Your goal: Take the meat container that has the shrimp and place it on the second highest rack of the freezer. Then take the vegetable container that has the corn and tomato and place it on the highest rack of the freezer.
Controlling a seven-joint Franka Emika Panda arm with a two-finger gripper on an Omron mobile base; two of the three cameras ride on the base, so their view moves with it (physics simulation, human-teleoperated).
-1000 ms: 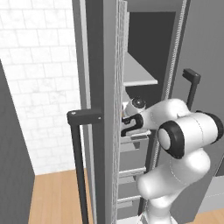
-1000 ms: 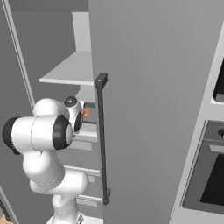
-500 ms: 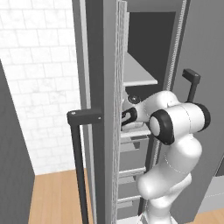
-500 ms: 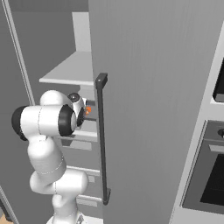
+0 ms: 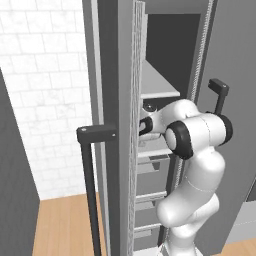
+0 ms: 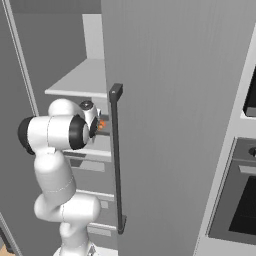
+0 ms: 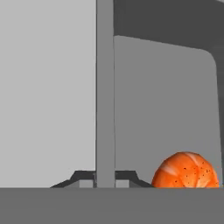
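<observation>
Shrimp (image 7: pixel 186 169) rides lower right in the stiff, light meat container (image 7: pixel 166 109), apparently rim-pinched by the clenched end effector (image 7: pixel 105 177).

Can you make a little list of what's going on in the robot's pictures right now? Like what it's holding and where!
gripper: shut on the meat container's rim
meat container: dark grey tray, held inside the freezer
shrimp: orange, lying in the meat container
freezer: doors open, arm reaching in between them
shelf: pale, above the gripper
</observation>
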